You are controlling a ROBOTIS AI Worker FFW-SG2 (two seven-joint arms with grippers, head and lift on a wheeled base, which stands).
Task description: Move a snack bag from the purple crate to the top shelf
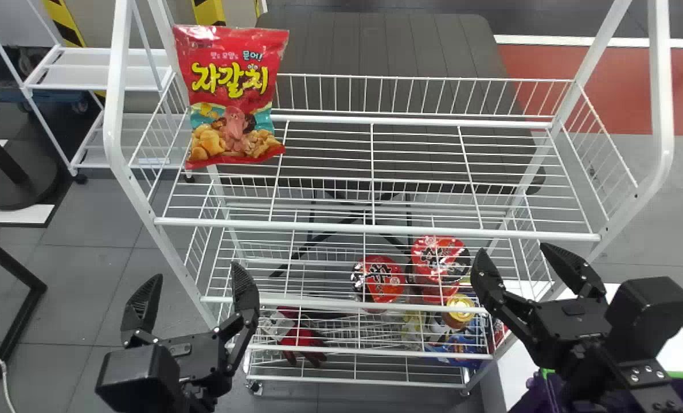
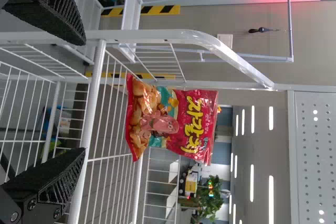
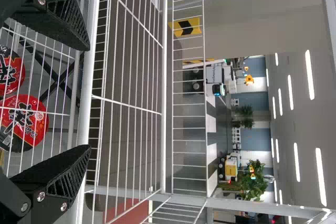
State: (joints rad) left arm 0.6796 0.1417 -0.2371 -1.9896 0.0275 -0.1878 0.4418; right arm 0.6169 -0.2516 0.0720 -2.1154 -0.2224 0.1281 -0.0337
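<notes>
Red snack bag (image 1: 232,94) upright on top shelf (image 1: 375,229), beyond our left pincer (image 1: 196,272), fingers apart; our right pincer (image 1: 513,251), also spread.

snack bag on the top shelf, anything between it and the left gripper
Yes, the white front rail runs between the left gripper and the snack bag, which stands behind it. Nothing visible covers the bag's printed front in the left wrist view.

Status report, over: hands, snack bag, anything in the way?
Left hand open, right hand open. Snack bag upright on top shelf, left end, held by neither. Front rail between hands and bag.
</notes>
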